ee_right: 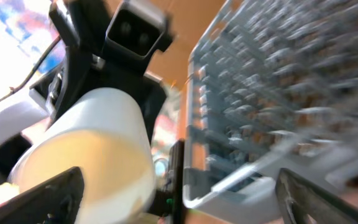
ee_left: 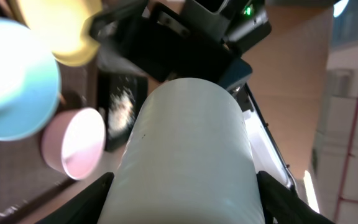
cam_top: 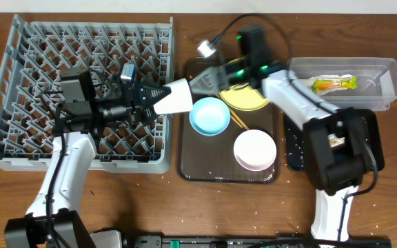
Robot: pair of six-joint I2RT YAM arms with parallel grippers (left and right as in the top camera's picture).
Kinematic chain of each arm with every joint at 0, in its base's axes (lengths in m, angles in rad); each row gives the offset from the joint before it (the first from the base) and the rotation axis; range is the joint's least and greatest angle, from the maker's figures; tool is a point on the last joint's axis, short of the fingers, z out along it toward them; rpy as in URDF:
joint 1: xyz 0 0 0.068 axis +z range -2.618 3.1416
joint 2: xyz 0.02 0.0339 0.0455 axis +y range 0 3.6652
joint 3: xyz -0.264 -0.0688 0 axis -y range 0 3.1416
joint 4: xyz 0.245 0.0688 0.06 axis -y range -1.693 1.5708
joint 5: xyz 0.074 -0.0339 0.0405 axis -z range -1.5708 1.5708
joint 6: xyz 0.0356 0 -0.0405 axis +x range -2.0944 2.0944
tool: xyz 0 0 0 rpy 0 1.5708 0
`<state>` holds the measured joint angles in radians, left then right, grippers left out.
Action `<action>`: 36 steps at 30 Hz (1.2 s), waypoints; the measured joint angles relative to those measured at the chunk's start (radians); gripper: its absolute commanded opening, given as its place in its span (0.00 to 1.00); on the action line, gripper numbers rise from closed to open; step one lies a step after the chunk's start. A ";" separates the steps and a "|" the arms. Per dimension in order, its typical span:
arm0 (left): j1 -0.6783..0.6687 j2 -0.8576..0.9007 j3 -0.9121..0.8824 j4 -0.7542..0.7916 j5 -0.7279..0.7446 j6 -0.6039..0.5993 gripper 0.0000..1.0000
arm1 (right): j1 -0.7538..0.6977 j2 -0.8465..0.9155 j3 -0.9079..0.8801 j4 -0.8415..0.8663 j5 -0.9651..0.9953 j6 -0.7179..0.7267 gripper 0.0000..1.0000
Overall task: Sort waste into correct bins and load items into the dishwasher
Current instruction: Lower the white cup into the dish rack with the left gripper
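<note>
A small pale cup (cam_top: 179, 96) hangs on its side between the dishwasher (cam_top: 81, 162) and the brown tray. My left gripper (cam_top: 158, 96) is shut on the cup (ee_left: 188, 155), with a finger pressed to each flank. My right gripper (cam_top: 209, 81) stands open at the cup's far end. In the right wrist view the cup (ee_right: 98, 149) lies by the left finger, with a wide gap to the other. The light blue bowl (cam_top: 209, 116), white bowl (cam_top: 255, 149), yellow plate (cam_top: 243, 100) and chopsticks (cam_top: 238, 120) rest on the brown tray. The wrapper (cam_top: 334, 84) lies in the clear tub (cam_top: 384, 72).
The dark brown serving tray (cam_top: 205, 172) sits between the rack and the bins. A black tray (cam_top: 291, 148) with pale crumbs lies under my right arm. The grey rack (ee_right: 278, 93) holds no dishes. The wooden table near the front is bare.
</note>
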<state>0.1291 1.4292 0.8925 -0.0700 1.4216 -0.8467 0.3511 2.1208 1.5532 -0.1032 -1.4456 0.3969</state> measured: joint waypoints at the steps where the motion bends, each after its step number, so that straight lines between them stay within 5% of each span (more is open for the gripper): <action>1: 0.005 0.000 0.000 0.000 -0.019 0.006 0.12 | -0.029 0.000 0.000 -0.006 0.008 0.000 0.99; 8: 0.013 0.000 0.000 -0.040 -0.263 0.013 0.11 | -0.143 -0.026 0.000 -0.263 0.168 -0.089 0.99; 15: 0.011 0.000 0.105 -0.333 -0.522 0.081 0.11 | -0.118 -0.222 -0.005 -0.591 0.559 -0.274 0.99; 24: -0.090 -0.055 0.456 -0.888 -0.996 0.241 0.11 | -0.099 -0.393 -0.003 -0.672 0.903 -0.340 0.99; 36: -0.312 -0.010 0.471 -1.149 -1.356 0.211 0.11 | -0.098 -0.393 -0.003 -0.690 0.976 -0.357 0.99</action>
<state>-0.1829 1.4197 1.3636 -1.2190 0.0658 -0.6353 0.2531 1.7279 1.5505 -0.7933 -0.4694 0.0399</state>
